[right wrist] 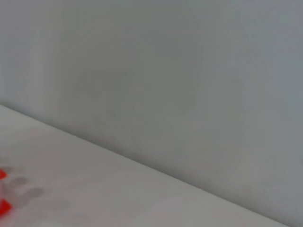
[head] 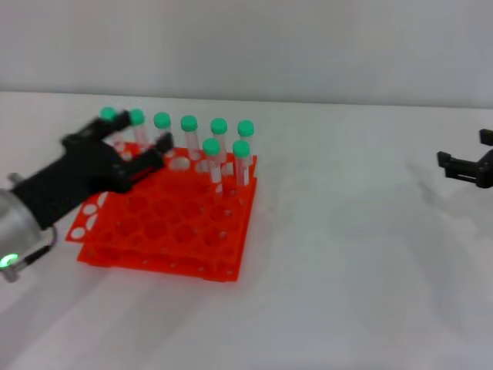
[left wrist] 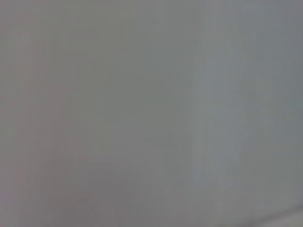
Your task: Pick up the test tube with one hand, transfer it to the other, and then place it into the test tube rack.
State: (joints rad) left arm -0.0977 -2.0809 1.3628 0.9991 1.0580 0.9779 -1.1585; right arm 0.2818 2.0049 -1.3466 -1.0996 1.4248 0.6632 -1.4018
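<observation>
The orange-red test tube rack lies on the white table at the left. Several green-capped test tubes stand in its back rows. My left gripper, on the arm with the green light, reaches over the rack's back left corner. Its fingers are spread, and one test tube stands between them; another green cap shows just above the upper finger. I cannot tell whether a finger touches either tube. My right gripper hovers at the far right edge, open and empty. A sliver of the rack shows in the right wrist view.
The white table stretches between the rack and the right gripper. A grey wall runs behind the table. The left wrist view shows only plain grey.
</observation>
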